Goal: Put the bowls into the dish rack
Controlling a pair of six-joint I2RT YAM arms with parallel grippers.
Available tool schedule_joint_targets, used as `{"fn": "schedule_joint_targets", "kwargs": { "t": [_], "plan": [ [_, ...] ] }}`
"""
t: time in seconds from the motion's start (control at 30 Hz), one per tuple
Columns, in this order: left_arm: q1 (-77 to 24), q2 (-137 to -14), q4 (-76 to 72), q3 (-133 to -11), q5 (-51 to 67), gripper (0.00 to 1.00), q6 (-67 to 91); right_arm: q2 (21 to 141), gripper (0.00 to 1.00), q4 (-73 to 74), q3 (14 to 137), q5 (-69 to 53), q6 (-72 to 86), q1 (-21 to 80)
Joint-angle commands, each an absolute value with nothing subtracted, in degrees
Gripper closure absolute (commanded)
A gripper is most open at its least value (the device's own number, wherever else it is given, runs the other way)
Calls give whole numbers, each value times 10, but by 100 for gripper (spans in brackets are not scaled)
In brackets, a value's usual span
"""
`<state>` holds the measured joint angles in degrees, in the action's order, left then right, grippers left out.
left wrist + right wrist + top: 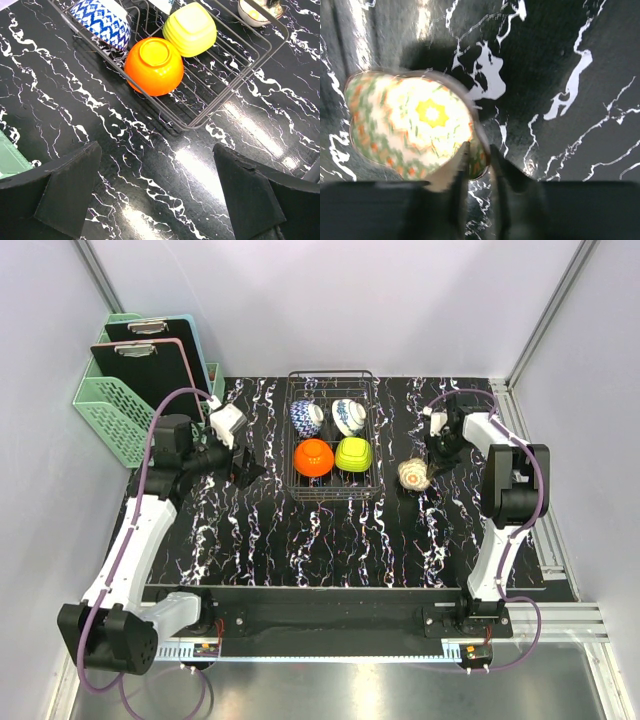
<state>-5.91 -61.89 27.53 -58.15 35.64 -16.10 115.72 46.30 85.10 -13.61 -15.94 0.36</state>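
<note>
Four bowls (314, 457) inside the dish rack (332, 373); patterned bowl (410, 125) rim-clamped in right claw (479, 155); left claw (156, 147) wide apart.

The orange bowl (314, 457) and lime-green bowl (353, 454) are plainly coloured; two blue-and-white bowls (305, 418) (348, 416) are patterned; the bowl at right (413, 475) is patterned orange, green and yellow inside.

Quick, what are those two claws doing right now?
Left gripper: open, holding nothing.
Right gripper: shut on the rim of the patterned bowl.
</note>
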Motion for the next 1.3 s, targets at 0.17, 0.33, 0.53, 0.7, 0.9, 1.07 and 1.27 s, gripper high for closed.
{"fn": "schedule_joint_targets", "kwargs": {
  "t": [0.17, 0.33, 0.53, 0.7, 0.9, 1.07, 1.27],
  "plan": [
    [-97, -636, 261, -605, 337, 1, -164, 1114, 100, 459, 871, -145, -142, 4],
    [-128, -687, 257, -632, 346, 1, -147, 1038, 100, 478, 896, -152, -140, 4],
    [-168, -767, 245, -713, 359, 1, -98, 947, 100, 519, 959, -128, -151, 35],
    [-199, -828, 243, -777, 370, 1, -54, 904, 100, 528, 990, -53, -156, 130],
    [-227, -880, 242, -849, 396, 1, -2, 941, 100, 532, 1042, -2, -156, 220],
    [-245, -908, 242, -896, 404, 1, 30, 983, 100, 538, 1084, 34, -170, 251],
    [-277, -941, 239, -921, 380, 1, 40, 1004, 100, 552, 1120, 37, -174, 288]
  ]
}}
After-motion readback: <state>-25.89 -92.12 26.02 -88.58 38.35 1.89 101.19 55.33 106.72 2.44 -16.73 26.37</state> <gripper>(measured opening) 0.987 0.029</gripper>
